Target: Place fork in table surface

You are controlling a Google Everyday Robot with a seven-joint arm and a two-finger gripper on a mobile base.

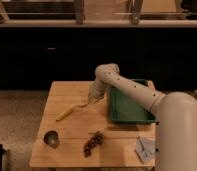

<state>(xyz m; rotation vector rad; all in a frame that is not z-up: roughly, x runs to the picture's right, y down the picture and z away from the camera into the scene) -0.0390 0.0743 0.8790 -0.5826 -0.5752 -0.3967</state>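
Placement looks nearly complete. The hand (94,98) sits low over the worktop (67,90); whether it grips or has released cannot be told. The fork (85,104) is right at the hand, low at the worktop. Confirmed release and retreat are judged outstanding.

Slim grey fork (83,104) right at gripper (92,98), low at wooden table surface (67,91); grip and contact unclear.

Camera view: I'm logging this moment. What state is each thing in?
fork: right at the pincer, contact with wood unclear.
pincer: low over the table surface.
yellow stick: lying flat.
metal cup: upright.
green tray: flat on the table surface.
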